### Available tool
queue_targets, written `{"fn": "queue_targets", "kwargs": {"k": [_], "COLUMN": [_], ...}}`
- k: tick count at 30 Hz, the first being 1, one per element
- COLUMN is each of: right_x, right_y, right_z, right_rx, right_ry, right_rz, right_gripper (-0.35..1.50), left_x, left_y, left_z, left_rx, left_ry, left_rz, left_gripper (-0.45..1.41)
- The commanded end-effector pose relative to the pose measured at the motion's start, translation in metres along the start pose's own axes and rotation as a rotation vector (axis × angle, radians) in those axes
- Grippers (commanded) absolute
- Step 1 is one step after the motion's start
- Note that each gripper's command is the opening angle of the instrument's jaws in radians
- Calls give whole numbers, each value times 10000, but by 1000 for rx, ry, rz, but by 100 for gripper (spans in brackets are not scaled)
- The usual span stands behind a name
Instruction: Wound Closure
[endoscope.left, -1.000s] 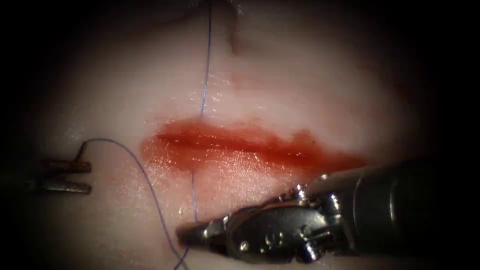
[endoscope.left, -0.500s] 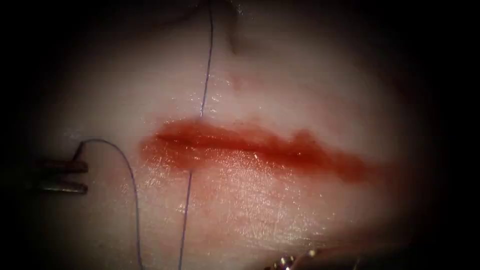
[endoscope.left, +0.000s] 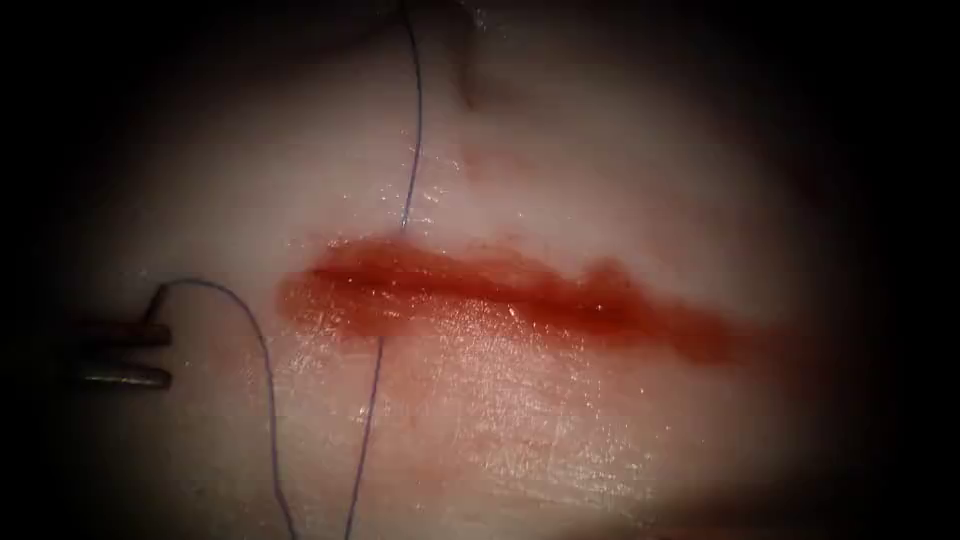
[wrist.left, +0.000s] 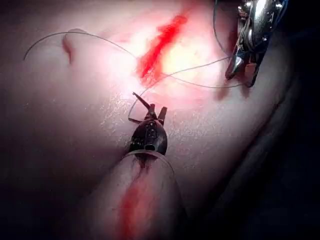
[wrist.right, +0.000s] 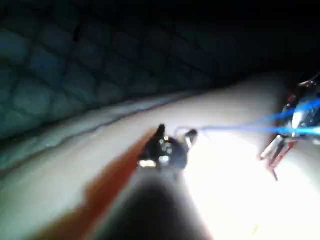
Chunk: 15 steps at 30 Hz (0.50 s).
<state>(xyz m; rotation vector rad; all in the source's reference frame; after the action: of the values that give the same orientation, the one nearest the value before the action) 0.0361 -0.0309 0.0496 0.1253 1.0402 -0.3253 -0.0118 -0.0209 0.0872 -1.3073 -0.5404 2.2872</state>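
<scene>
Thread (endoscope.left: 268, 380): thin, limp and slick. It arcs from beside my left tool, and another strand crosses the cut (endoscope.left: 520, 300) near its left end. I judge it is best taken on a free span, lightly, since it frays if crushed.
Left tool (endoscope.left: 168, 357): jaws narrowly parted and, I judge, holding the needle, well left of the cut. The thread's curl sits just by the upper jaw; contact unclear.
Tissue (endoscope.left: 560, 430): soft, wet with red fluid (endoscope.left: 400, 275).
Right tool (wrist.left: 237, 75): jaws look open.
</scene>
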Motion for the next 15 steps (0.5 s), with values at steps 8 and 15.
{"fn": "queue_targets", "kwargs": {"k": [8, 15], "right_x": [-64, -100], "right_y": [43, 37], "right_z": [-20, 34], "right_rx": [-153, -127], "right_ry": [11, 19], "right_rz": [114, -29], "right_gripper": [118, 103], "left_x": [-7, -9], "left_y": [6, 6], "left_z": [11, 12], "left_rx": [0, 1], "left_ry": [0, 0], "left_rz": [-3, -2], "left_gripper": [-38, -38]}}
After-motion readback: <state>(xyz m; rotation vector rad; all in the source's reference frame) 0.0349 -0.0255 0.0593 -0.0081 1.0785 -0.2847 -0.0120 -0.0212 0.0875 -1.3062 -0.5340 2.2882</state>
